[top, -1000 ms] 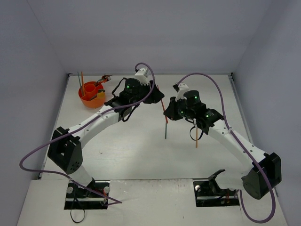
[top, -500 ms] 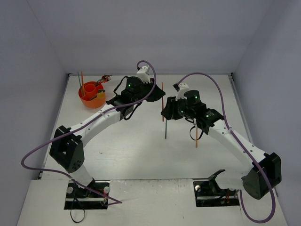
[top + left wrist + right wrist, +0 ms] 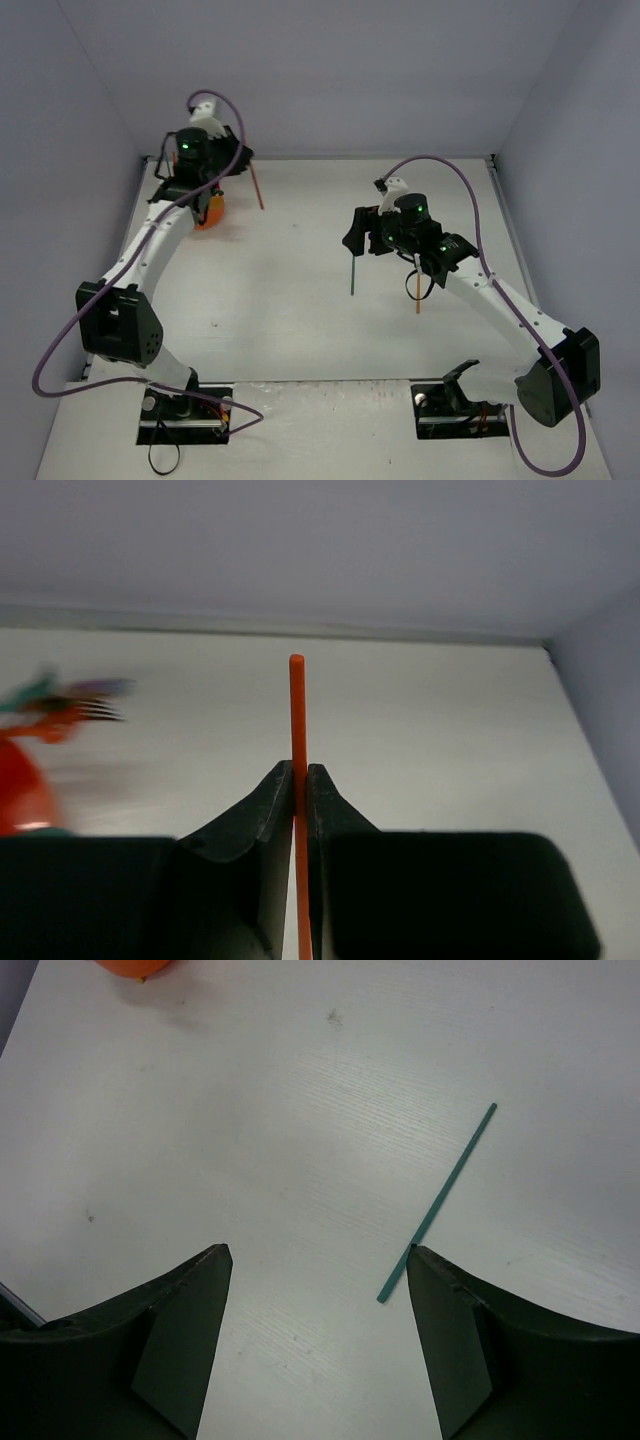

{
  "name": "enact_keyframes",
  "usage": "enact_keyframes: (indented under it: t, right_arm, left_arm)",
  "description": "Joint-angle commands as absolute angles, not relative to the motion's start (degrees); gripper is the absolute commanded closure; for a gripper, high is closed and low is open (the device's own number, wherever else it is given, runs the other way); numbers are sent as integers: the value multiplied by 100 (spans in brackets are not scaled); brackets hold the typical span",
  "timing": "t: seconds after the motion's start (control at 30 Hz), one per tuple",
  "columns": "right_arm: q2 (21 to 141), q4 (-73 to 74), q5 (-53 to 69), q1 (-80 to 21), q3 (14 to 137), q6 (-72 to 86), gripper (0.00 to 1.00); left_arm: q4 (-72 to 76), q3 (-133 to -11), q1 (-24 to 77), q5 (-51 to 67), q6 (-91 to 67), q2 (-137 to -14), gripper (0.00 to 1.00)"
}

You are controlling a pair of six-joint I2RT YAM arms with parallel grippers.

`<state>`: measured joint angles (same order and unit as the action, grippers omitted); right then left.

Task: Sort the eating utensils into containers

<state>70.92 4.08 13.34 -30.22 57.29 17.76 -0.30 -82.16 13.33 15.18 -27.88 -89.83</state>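
Observation:
My left gripper (image 3: 300, 770) is shut on an orange chopstick (image 3: 297, 715), which sticks straight out past the fingertips. In the top view this gripper (image 3: 238, 158) is raised at the back left, with the chopstick (image 3: 258, 188) slanting down beside the orange-red cup (image 3: 211, 213), half hidden under the arm. The cup (image 3: 18, 795) and blurred utensils (image 3: 65, 695) in it show at the left of the left wrist view. My right gripper (image 3: 320, 1250) stands open over the table, holding nothing. A teal chopstick (image 3: 440, 1195) lies just off its right finger, also visible from above (image 3: 352, 272).
Another orange chopstick (image 3: 418, 291) lies on the table under the right forearm. The walls of the enclosure stand close behind the cup at the back left corner. The cup's underside (image 3: 135, 965) peeks in at the top of the right wrist view.

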Motion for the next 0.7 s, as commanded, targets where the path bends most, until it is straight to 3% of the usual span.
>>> enact_keyframes:
  t: [0.0,0.27,0.67]
  right_arm:
    - [6944,247,970,-2903,5745,1760,32]
    - [7005,381,890,-2812,5742,1708,32]
    - [7014,577,835,-2599,5657,1553,32]
  left_arm:
    - [-116,-8834,307,1315,-1489,-8524,100]
    - [617,-9315,-746,1078,-447,-9440,100]
    - [1480,-9373,-972,803,246,-10543,100]
